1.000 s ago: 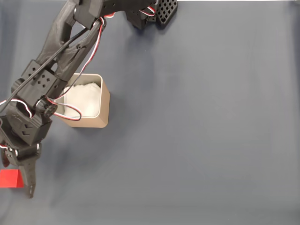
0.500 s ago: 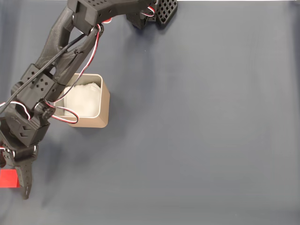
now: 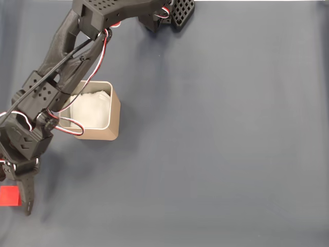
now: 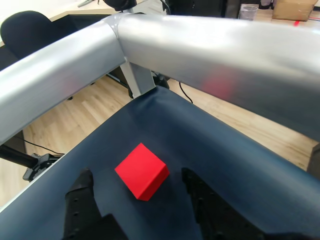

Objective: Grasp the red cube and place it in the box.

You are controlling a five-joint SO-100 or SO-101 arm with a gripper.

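The red cube lies on the dark mat at the far left edge of the fixed view, below the box. In the wrist view the red cube sits between my two black fingers, touching neither. My gripper is open and straddles the cube. In the fixed view the gripper shows one finger along the cube's right side, and the other side is cut off by the frame. The tan box with white lining stands up and to the right of the cube, partly under my arm.
The mat's edge runs close beyond the cube, with a silver table frame and wooden floor past it. The arm's base is at the top of the fixed view. Open mat spreads to the right.
My gripper has shifted slightly left, so its visible finger now sits closer against the cube's right side. The cube and box have not moved.
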